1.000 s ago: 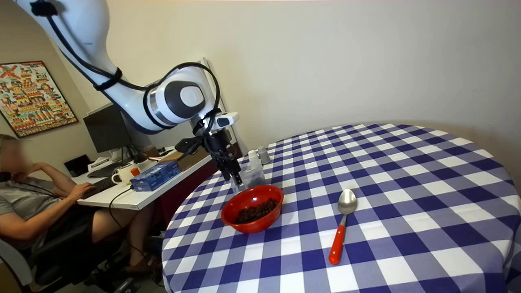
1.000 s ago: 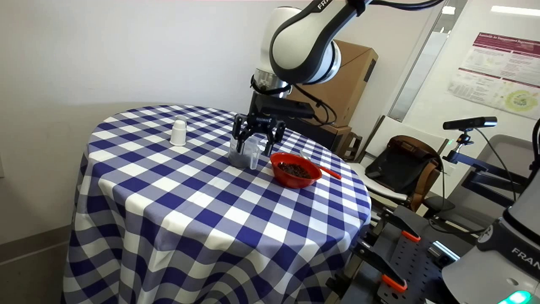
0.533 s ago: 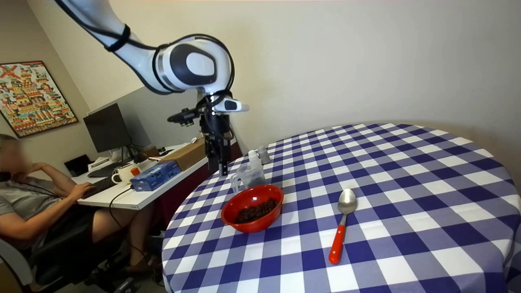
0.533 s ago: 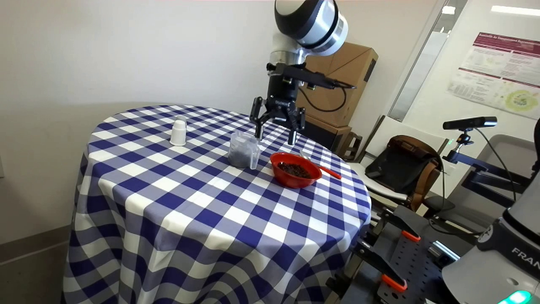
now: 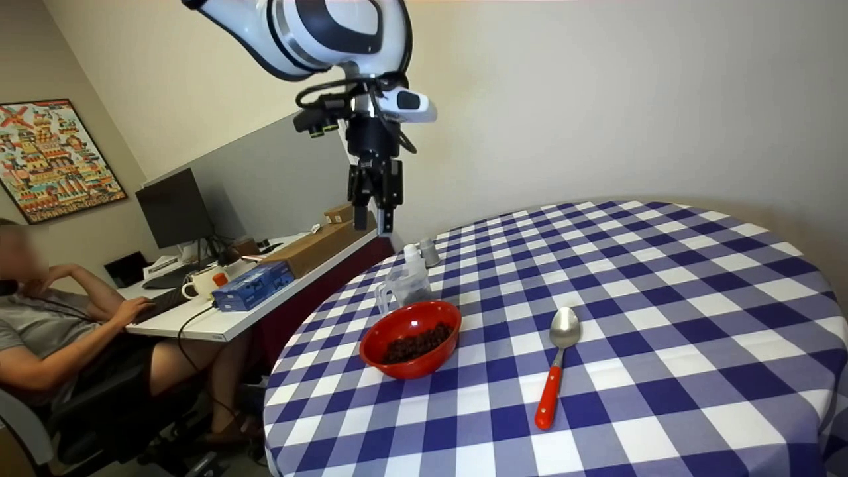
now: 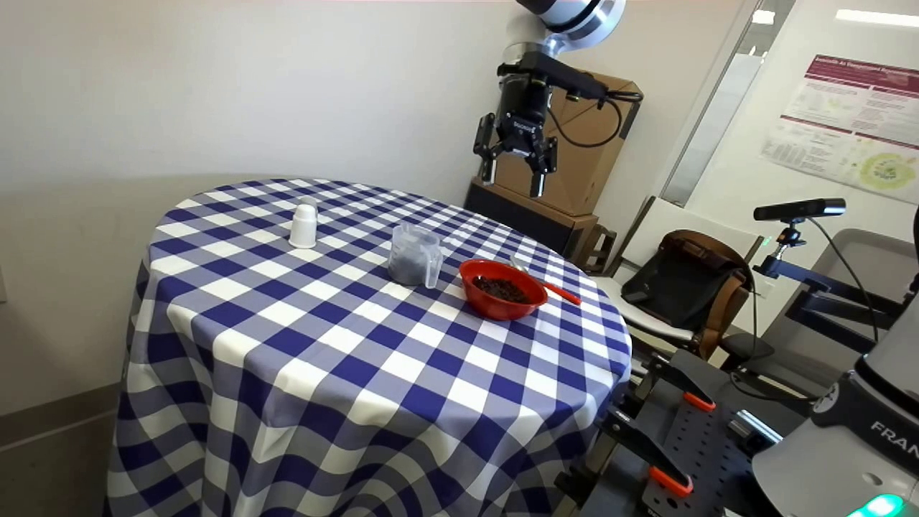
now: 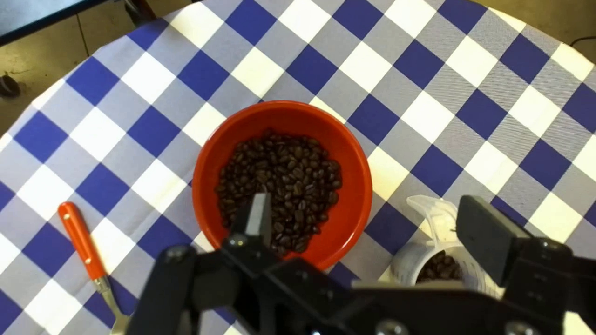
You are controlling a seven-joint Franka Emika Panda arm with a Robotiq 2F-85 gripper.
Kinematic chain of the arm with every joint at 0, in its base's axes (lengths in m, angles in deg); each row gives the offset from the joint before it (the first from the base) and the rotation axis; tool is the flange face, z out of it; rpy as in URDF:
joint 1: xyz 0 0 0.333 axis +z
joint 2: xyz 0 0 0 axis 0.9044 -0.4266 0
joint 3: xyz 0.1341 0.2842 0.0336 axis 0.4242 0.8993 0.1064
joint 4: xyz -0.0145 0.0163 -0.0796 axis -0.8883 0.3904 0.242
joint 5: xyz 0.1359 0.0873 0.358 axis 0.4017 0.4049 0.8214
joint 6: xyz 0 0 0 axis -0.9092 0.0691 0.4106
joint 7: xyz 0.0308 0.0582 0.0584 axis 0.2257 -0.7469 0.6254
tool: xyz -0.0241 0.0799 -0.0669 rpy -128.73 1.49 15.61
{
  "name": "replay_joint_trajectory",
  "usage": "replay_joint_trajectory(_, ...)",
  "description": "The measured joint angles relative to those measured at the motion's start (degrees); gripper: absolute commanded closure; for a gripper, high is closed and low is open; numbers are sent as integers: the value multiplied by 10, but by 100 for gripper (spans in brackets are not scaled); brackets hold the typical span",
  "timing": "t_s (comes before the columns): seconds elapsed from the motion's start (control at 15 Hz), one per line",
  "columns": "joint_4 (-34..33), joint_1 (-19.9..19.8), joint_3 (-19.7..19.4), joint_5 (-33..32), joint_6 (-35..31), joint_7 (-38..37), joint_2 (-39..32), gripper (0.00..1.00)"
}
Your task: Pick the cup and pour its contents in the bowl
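Fingers [image 7: 486, 237] spread wide, empty; the bowl [image 7: 355, 186] holds dark beans [image 7: 298, 186], as does the cup [image 7: 469, 267] at its wrist-view four o'clock, both on the checked table [image 7: 428, 116].

This is an office: in an exterior view, the left desk [image 5: 212, 326] holds a computer monitor [image 5: 175, 208] and keyboard [image 5: 167, 303].

White arm [image 5: 252, 30], 2 black fingers [image 7: 489, 239]

Cup [image 6: 414, 260]: translucent, side handle, upright on checked tablecloth [image 6: 309, 323], dark beans [image 7: 440, 267] inside | Bowl [image 6: 500, 309]: glossy red, round, upright, just beside cup, apart; beans [image 7: 288, 174] cover most of its bottom.
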Motion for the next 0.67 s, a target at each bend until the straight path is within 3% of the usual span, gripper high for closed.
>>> replay_joint_trajectory(0.67,73,-25,-16,-108,-11,160,138,0)
